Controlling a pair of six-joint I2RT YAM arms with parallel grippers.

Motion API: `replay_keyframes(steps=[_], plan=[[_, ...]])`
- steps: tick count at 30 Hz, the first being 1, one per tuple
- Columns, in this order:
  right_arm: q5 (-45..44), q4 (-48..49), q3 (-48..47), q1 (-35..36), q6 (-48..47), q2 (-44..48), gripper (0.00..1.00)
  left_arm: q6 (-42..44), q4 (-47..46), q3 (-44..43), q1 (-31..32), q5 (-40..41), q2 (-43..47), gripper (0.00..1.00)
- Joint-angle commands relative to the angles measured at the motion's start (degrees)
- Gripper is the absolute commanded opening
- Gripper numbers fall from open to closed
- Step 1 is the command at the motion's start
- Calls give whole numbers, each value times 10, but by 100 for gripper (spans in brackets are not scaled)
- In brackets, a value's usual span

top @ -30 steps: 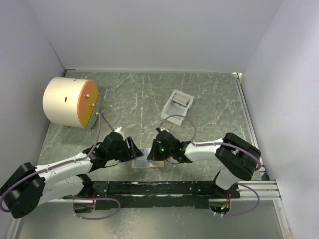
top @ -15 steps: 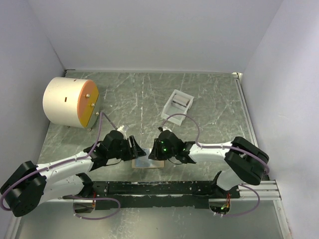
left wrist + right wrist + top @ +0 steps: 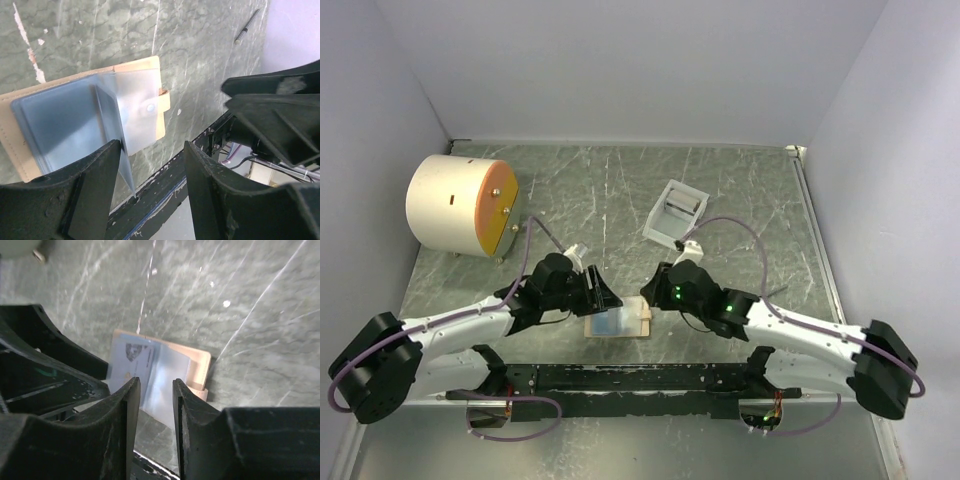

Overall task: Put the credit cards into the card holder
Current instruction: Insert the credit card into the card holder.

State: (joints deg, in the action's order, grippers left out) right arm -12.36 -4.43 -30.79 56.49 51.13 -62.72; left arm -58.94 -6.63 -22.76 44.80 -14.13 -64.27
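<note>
The white card holder (image 3: 663, 225) sits at the back right of centre, with a dark card (image 3: 682, 206) lying in it. The tan wallet (image 3: 638, 324) lies open near the front edge, its light-blue plastic sleeves up; it also shows in the left wrist view (image 3: 145, 70) and the right wrist view (image 3: 197, 365). A pale card (image 3: 131, 360) sits inside a sleeve. My left gripper (image 3: 604, 298) (image 3: 150, 187) is open at the wallet's left side, one raised sleeve (image 3: 112, 130) against its left finger. My right gripper (image 3: 649, 299) (image 3: 155, 415) is narrowly open and empty, just right of the wallet.
A white cylinder with an orange face (image 3: 460, 205) stands at the back left. A black rail (image 3: 620, 378) runs along the front edge in front of the wallet. A thin dark rod (image 3: 247, 27) lies on the mat. Walls close in the left, back and right.
My right gripper has drawn back to the right off the wallet and its arm has stretched out low. My left gripper has moved a little right onto the wallet's left edge.
</note>
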Motion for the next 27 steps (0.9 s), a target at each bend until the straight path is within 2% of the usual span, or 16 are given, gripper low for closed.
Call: replay_keyframes(steps=[1,6,12,21,26,27], plan=[[-102,-57,2,2,-8,76,33,6,-36,-28,3,-21,-20,64],[-128,-80,-22,2,-21,119,34,-2,-77,-32,3,-44,-52,63],[-131,-107,-47,1,-16,107,35,2,-80,-37,5,-49,-65,64],[-130,-89,-48,2,-33,111,35,3,-90,-44,8,-59,-81,64],[-138,-85,-71,1,-75,112,35,3,-88,-39,9,-51,-70,65],[-143,-84,-77,1,-89,108,35,3,-85,-37,9,-47,-65,68]])
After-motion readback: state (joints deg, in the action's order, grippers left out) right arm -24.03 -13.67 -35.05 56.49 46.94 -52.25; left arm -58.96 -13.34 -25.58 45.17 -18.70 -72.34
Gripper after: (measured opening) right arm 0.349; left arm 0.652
